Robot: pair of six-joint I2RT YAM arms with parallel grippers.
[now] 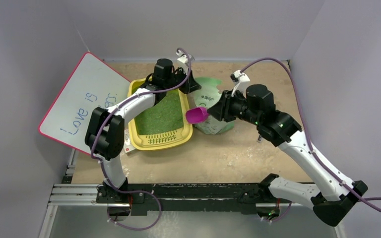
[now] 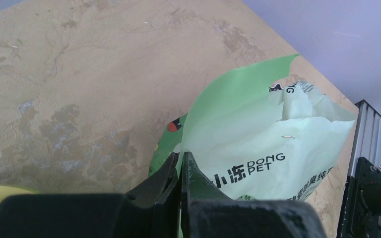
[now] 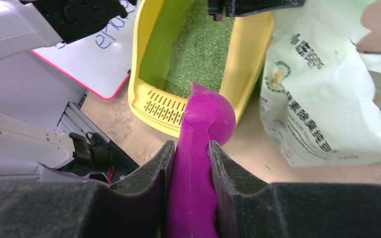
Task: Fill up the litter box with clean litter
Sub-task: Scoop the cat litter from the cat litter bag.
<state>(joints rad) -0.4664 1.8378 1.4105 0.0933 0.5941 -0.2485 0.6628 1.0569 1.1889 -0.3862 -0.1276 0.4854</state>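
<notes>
Judging it partway: your clean litter (image 1: 161,115) already covers the litter box (image 1: 133,124) floor left of centre, left gripper (image 2: 180,161) pinched shut on the bag (image 2: 258,144) edge, right gripper (image 3: 191,148) clamped on the purple scoop (image 1: 197,115), more scoops likely needed.

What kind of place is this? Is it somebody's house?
Probably a robot test booth, not a house. Plain walls box in a worn table, two robot arms are fixed to a metal rail, and the left hand pinches a litter bag while the right hand holds a scoop by a litter box.
</notes>
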